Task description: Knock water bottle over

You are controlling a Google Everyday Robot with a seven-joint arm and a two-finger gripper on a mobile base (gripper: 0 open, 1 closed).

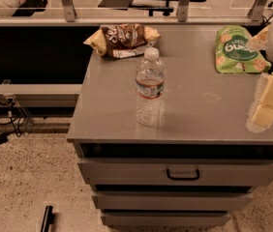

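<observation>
The water bottle [150, 87] stands upright near the front middle of the grey cabinet top [199, 100]. It is clear and ribbed, with a white cap and a red-and-teal label band. My gripper [268, 103] comes in at the right edge of the view, with pale yellow pads, over the right front part of the cabinet top. It is well to the right of the bottle and apart from it.
A brown and yellow chip bag [122, 39] lies at the back left of the top. A green snack bag [238, 50] lies at the back right. The cabinet has drawers [182, 173] below. A glass partition and chairs are behind; cables lie on the floor at left.
</observation>
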